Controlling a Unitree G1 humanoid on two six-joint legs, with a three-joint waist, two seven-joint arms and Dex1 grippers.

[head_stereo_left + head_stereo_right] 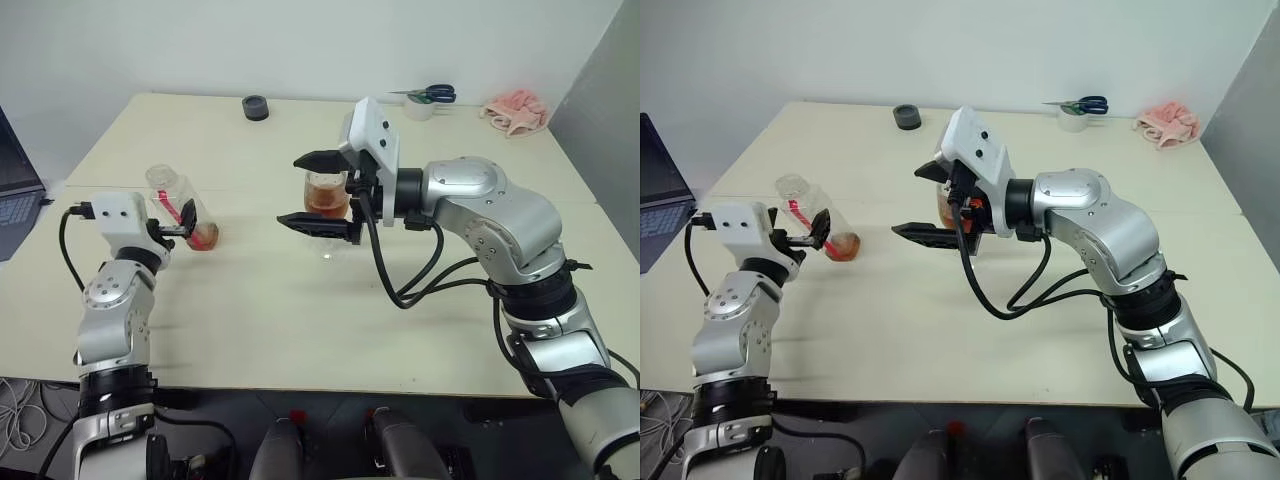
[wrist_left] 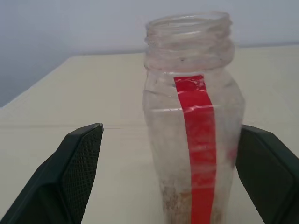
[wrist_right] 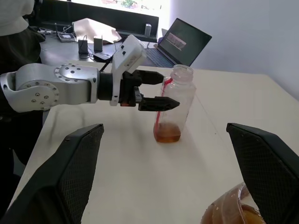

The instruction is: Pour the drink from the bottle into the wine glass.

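The bottle (image 1: 183, 210) is standing upright on the table (image 1: 300, 320), over on the left side, uncapped and nearly drained, with just a shallow reddish-brown layer of the drink (image 3: 167, 134) sitting at its bottom. The left gripper (image 1: 180, 222) is flanking it with both black fingers spread wide, one to each side of the body, and from the wrist view neither pad looks to be pressing the plastic, so I'd say the bottle is let go and resting on its own. Toward the middle of the table the wine glass (image 1: 327, 196) is holding a fair pool of the same liquid in its bowl, and the right gripper (image 1: 322, 194) is reaching in sideways from the right with its fingers splayed, both above the glass, which is sitting low and off toward the far finger, not between them as far as I can tell. Judging by how things lie, the pouring itself is looking done and the step in hand is setting the bottle down and releasing. The next move is calling for both arms to draw straight back along their fingers, keeping clear so a pad isn't clipping the light bottle or tipping the top-heavy glass
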